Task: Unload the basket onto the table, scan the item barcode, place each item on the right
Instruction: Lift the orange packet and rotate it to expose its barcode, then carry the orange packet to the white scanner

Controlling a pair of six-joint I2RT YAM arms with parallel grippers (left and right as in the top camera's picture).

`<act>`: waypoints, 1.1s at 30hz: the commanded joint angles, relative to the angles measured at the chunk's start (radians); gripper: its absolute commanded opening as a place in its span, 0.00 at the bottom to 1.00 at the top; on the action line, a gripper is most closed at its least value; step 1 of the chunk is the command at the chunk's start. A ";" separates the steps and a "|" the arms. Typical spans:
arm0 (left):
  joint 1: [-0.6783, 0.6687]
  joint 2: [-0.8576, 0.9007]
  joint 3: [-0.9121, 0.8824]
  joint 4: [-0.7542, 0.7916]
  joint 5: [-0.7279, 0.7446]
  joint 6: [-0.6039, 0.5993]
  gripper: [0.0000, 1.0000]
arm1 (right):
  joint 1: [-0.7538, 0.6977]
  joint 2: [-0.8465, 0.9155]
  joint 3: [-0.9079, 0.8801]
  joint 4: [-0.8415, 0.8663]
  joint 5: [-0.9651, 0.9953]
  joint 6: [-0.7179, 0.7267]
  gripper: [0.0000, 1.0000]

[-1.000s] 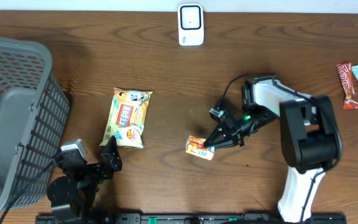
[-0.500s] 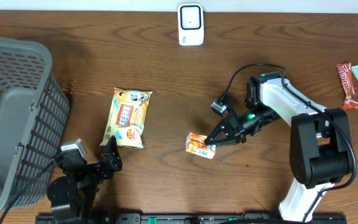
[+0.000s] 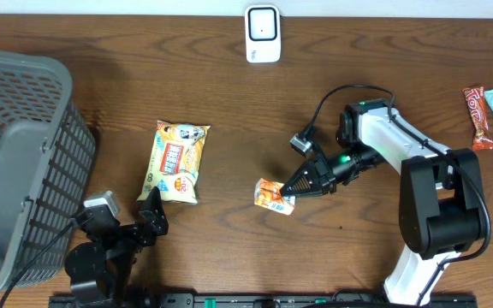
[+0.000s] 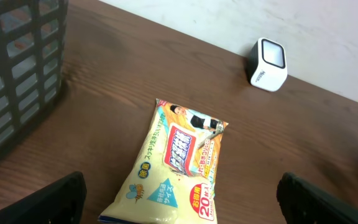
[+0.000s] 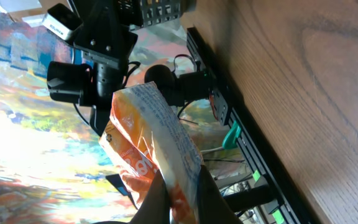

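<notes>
My right gripper [image 3: 293, 194] is shut on a small orange snack packet [image 3: 272, 196], held above the table near its middle. In the right wrist view the orange packet [image 5: 146, 137] stands pinched between the two dark fingers [image 5: 154, 199], its white printed back turned to the right. The white barcode scanner [image 3: 263, 33] stands at the table's far edge, well away from the packet. My left gripper [image 4: 179, 202] is open at the front left, its fingertips [image 4: 303, 196] spread wide, with a yellow wipes pack [image 4: 176, 165] lying just ahead of it.
A grey mesh basket [image 3: 15, 162] fills the left side. The yellow wipes pack [image 3: 176, 161] lies left of centre. More snack packets [image 3: 490, 111] lie at the far right edge. The right arm's base [image 3: 430, 222] stands at the front right.
The right arm has swung and lifted the orange packet slightly up and toward the far side. The left arm has not moved.
</notes>
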State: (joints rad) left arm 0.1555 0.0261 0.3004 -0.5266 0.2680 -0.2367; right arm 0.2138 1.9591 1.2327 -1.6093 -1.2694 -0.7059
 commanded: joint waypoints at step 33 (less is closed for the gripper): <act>0.002 -0.003 -0.002 0.003 0.012 -0.005 0.98 | 0.080 -0.016 -0.001 1.949 1.029 0.908 0.01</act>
State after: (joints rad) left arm 0.1555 0.0269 0.3004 -0.5270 0.2684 -0.2367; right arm 0.2554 1.9549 1.2274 0.3031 -0.4953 0.2565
